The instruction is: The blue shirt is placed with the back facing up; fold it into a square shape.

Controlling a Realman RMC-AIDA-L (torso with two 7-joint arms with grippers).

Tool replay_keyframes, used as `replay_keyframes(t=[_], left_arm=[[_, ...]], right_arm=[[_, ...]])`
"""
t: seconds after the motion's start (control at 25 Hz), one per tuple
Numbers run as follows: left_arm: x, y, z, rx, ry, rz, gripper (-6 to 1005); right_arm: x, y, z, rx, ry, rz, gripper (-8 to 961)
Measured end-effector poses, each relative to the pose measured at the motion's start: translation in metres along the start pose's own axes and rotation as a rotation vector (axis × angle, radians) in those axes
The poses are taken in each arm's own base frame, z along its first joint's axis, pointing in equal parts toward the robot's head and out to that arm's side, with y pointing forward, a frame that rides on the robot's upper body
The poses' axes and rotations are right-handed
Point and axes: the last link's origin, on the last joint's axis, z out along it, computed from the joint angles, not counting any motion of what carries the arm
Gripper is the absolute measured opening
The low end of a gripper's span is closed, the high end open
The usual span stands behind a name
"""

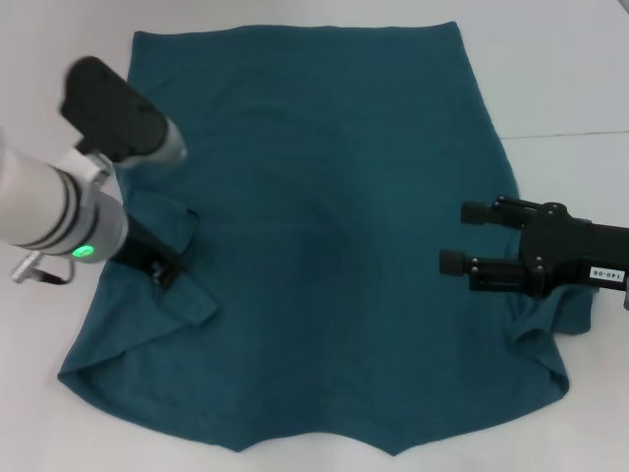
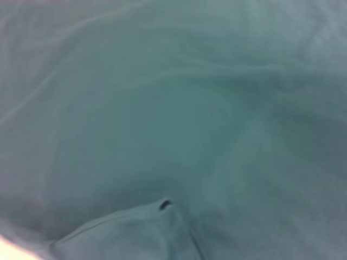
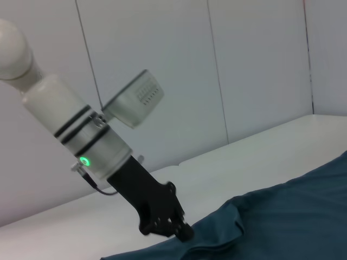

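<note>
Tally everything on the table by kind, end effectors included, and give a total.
Dark teal-blue knit short-sleeved shirt: 1
Black end effectors: 2, left end effector and right end effector
White table: 1
Total: 4

From my remote station this reads as a robotics laboratory bench: a plain white table [image 1: 550, 88] with a seam across its top, backed by bare white wall panels [image 3: 255, 70] joined at vertical seams, and no household furnishing visible in any of my views.
</note>
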Motion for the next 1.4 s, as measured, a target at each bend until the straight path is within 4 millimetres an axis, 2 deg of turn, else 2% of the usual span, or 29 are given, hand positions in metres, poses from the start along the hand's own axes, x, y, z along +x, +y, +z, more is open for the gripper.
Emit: replay_keyframes(t=[0.16,0.4,0.48,0.84,1.16,1.4], left_arm=[[-0.013,-0.009,-0.003,0.029,-0.025,-0.031,-2],[-0.027,-0.016,0.015,0.044,-0.053,-0.054,-2],[-0.03,-0.015,0.025,0.04,-0.074,-0.045,-2],[-0.034,-0.013,0.035,0.041,-0.087,-0.027,-2],[-0.028,0.0,0.041,0.018,-0.088,0.017,-2],[-0.012,0.009,0.041,0.012,-0.054,0.034,1]], right_arm=[[-0.001,0.0,0.001,-0.002,-0.001,-0.002,912],[-0.001,0.001,0.003,-0.008,-0.001,-0.001,912],[-0.001,0.001,0.003,-0.009,0.0,0.0,912],[0.0,0.003,0.004,-0.016,-0.001,0.006,912],[0.0,0.003,0.004,-0.018,-0.002,0.009,912],[0.001,0.004,0.004,-0.018,-0.001,0.012,912]])
